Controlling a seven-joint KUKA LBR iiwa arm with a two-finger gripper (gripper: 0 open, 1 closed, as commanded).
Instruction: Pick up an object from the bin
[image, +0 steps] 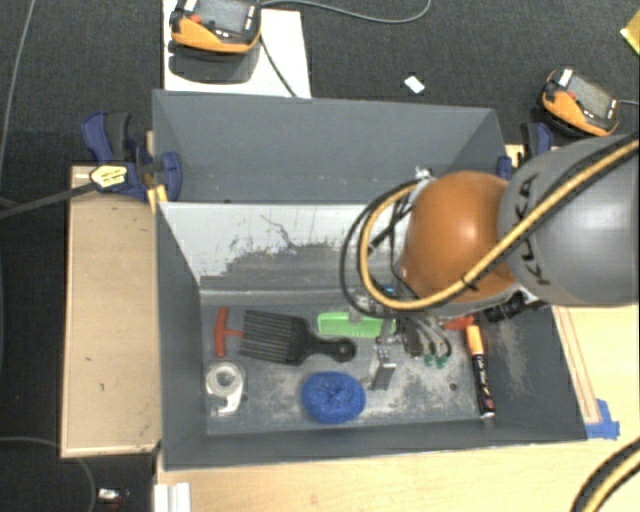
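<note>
The black brush (280, 338) lies mid-floor in the bin (300, 170). Its long axis runs left to right, with the head at the left and the handle tip pointing right toward my pincer (383, 370). A green piece (345, 324) lies just behind the handle, and a blue ball (333, 397) sits just in front. As I read it, nothing is lifted yet. The pincer hangs low beside the handle tip, and I cannot tell whether it is released or clenched. Grasp and lift remain.

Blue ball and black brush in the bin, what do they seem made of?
Blue ball: probably yarn or sponge, matte; its surface looks fuzzy and uneven. Black brush: likely plastic; smooth, slightly shiny handle, dark ribbed bristles.
</note>
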